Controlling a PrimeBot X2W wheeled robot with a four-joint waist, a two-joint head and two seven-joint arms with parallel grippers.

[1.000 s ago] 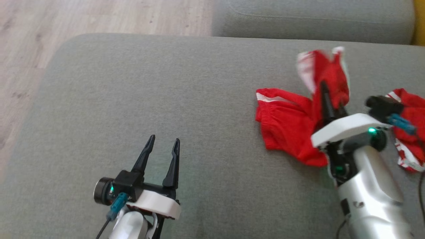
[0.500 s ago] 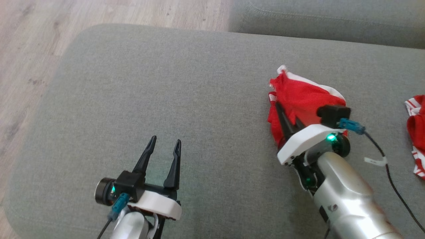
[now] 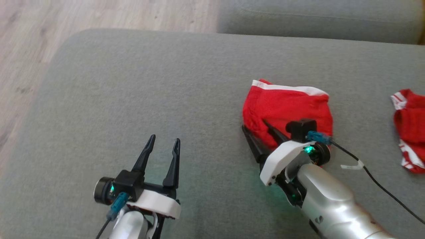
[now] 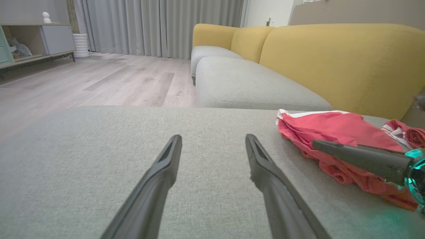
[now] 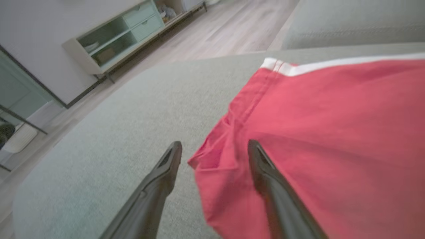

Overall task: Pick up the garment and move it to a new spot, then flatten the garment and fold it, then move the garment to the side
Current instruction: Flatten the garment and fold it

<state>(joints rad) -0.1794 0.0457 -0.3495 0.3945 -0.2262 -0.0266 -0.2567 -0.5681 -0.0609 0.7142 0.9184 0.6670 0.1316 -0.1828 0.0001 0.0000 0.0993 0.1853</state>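
The garment is red shorts with a white stripe, lying in a compact, roughly square shape on the grey cushion, right of centre. My right gripper is open at its near left edge: one finger rests on the cloth, the other on the cushion just beside it. In the right wrist view the garment's corner sits between the spread fingers of the right gripper. My left gripper stands open and empty at the lower left, well apart from the garment, and the left gripper has bare cushion ahead.
A second red piece of clothing lies at the far right. A black cable trails from my right wrist. Wooden floor lies beyond the cushion's left and far edges. Another grey seat and a yellow sofa back stand behind.
My right gripper brought the garment leftward, lowered it onto the cushion and opened, letting it go. The head view shifted a little. The left arm stayed put.
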